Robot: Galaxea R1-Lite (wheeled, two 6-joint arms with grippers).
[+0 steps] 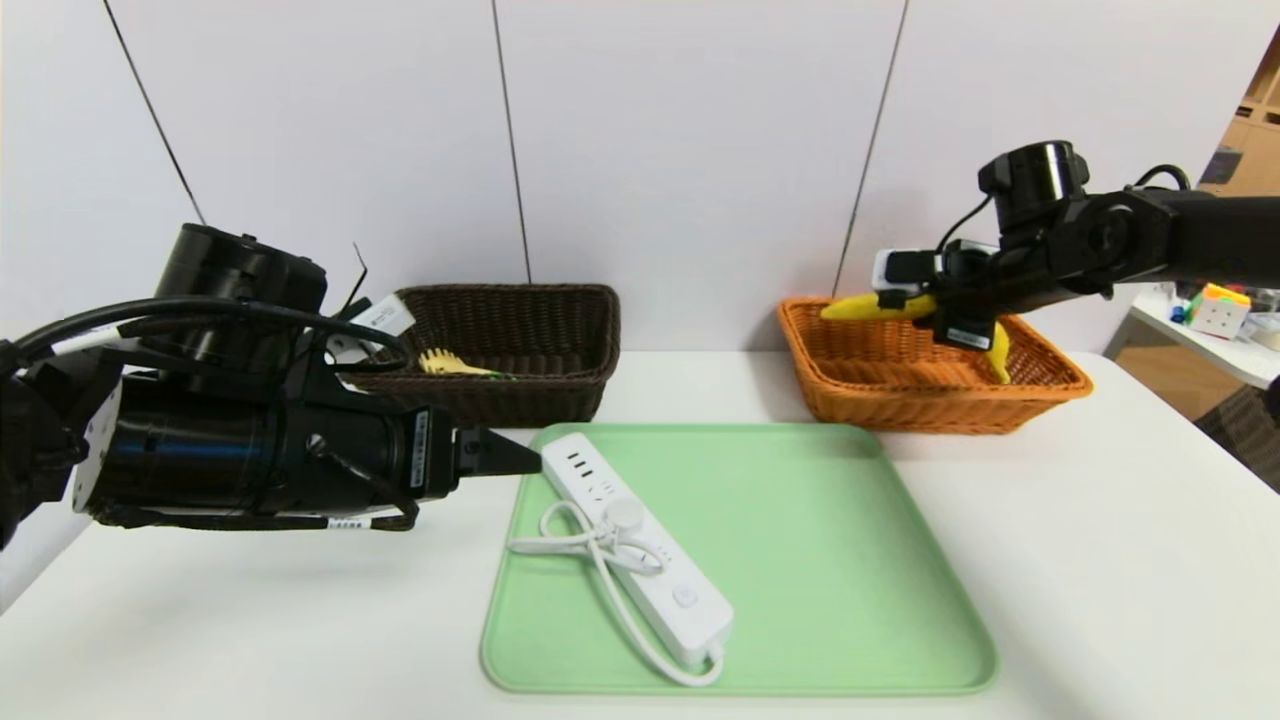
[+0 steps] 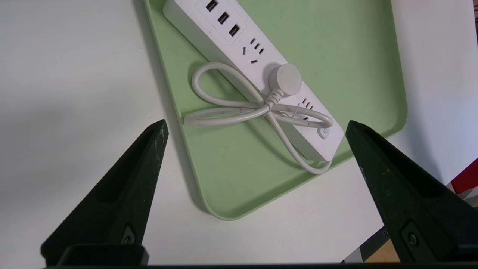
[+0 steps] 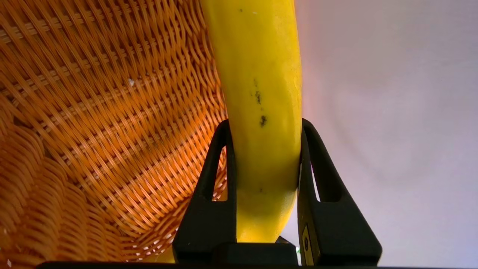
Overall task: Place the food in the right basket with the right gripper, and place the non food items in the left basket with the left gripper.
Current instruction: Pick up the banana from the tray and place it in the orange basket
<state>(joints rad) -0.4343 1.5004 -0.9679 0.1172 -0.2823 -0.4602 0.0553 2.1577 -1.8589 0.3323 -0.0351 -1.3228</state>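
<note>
Banana [image 3: 261,93]: long, curved, yellow, small dark specks; held above orange basket [image 1: 880,385].
Right gripper [image 3: 264,157]: clamped on banana.
Left gripper [image 2: 257,127]: spread wide, above power strip [image 2: 254,71] on green tray [image 2: 354,56].

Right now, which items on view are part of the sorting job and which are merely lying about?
Job:
banana, held by right pincer
orange basket
power strip
pasta spoon in dark basket
left pincer, open

Lying about:
green tray
puzzle cube on side table
</note>
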